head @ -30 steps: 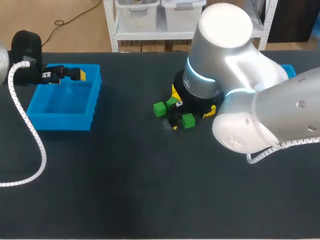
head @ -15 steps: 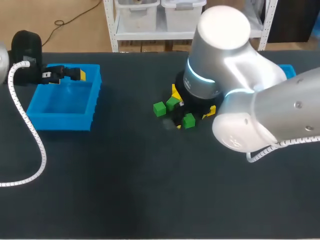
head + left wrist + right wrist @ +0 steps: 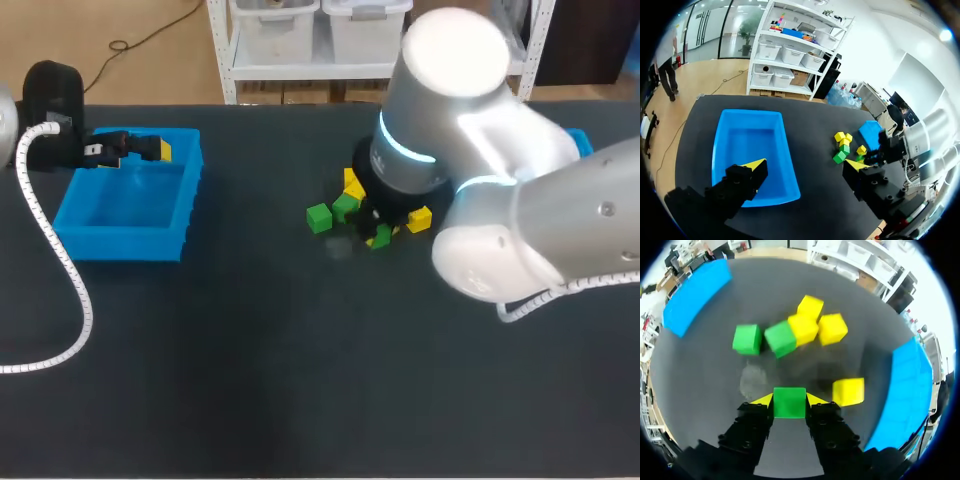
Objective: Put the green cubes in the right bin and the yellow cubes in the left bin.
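My right gripper (image 3: 789,399) is shut on a green cube (image 3: 789,407), a yellow tip against each of its sides. Ahead of it on the black table lie two more green cubes (image 3: 746,338) (image 3: 780,338), a cluster of three yellow cubes (image 3: 803,329), and one yellow cube (image 3: 848,391) close beside the fingers. In the head view the right arm's wrist (image 3: 420,150) covers only part of this pile; the held green cube (image 3: 379,238) peeks out under it. My left gripper (image 3: 135,150) hangs open and empty over the left blue bin (image 3: 190,205).
The right blue bin (image 3: 578,140) is mostly hidden behind my right arm; its wall (image 3: 910,390) shows beside the right gripper. In the left wrist view the left bin (image 3: 785,155) looks empty, with the cube pile (image 3: 842,145) beyond it.
The right gripper's fingers have closed onto the green cube. The right arm shifted slightly, uncovering a yellow cube beside it. The left arm has not moved.
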Motion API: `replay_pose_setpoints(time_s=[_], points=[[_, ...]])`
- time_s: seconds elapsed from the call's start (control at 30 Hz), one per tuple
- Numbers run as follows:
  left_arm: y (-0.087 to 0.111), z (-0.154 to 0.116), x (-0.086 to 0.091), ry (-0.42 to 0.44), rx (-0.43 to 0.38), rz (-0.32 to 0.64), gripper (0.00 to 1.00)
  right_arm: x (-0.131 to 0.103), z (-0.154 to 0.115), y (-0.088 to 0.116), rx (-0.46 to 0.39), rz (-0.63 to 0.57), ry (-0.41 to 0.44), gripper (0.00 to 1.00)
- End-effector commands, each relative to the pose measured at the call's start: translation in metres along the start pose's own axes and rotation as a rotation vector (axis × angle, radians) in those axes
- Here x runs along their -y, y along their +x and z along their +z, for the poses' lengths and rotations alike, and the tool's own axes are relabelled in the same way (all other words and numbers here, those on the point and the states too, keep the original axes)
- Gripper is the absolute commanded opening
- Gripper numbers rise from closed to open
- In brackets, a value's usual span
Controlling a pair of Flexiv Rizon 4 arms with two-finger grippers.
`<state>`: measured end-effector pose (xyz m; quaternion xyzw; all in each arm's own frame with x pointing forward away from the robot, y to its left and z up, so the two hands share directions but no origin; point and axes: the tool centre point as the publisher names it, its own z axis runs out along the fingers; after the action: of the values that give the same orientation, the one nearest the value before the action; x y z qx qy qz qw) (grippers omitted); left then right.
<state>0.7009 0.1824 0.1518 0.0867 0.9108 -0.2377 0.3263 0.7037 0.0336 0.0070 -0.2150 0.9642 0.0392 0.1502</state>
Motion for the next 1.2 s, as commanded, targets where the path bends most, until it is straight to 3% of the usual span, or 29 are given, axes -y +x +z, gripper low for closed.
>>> replay_pose_setpoints(time_s=[0.03,0.23,0.4,0.63,0.77,0.8,0.83,0.87,1.07,1.2], points=[[0.002,0.0,-0.002,0.011,0.007,0.002,1.0,0.026,-0.044,-0.002,0.101,0.035,0.0,0.0],[0.002,0.0,-0.002,0.011,0.007,0.002,1.0,0.083,-0.109,-0.012,0.271,0.165,0.029,0.0],[0.002,0.0,-0.002,0.011,0.007,0.002,1.0,0.133,-0.138,0.0,0.341,0.279,0.081,0.0],[0.002,0.0,-0.002,0.011,0.007,0.002,1.0,0.199,-0.127,0.035,0.299,0.469,0.148,0.0],[0.002,0.0,-0.002,0.011,0.007,0.002,1.0,0.216,-0.111,0.048,0.247,0.508,0.165,0.0],[0.002,0.0,-0.002,0.011,0.007,0.002,1.0,0.218,-0.108,0.049,0.238,0.514,0.166,0.03],[0.002,0.0,-0.002,0.011,0.007,0.002,1.0,0.219,-0.105,0.049,0.233,0.517,0.169,0.45],[0.002,0.0,-0.002,0.011,0.007,0.002,1.0,0.219,-0.103,0.049,0.231,0.515,0.17,1.0],[0.002,0.0,-0.002,0.011,0.007,0.002,1.0,0.219,-0.099,0.033,0.238,0.498,0.181,1.0],[0.002,0.0,-0.002,0.011,0.007,0.002,1.0,0.19,-0.107,0.004,0.268,0.409,0.14,1.0]])
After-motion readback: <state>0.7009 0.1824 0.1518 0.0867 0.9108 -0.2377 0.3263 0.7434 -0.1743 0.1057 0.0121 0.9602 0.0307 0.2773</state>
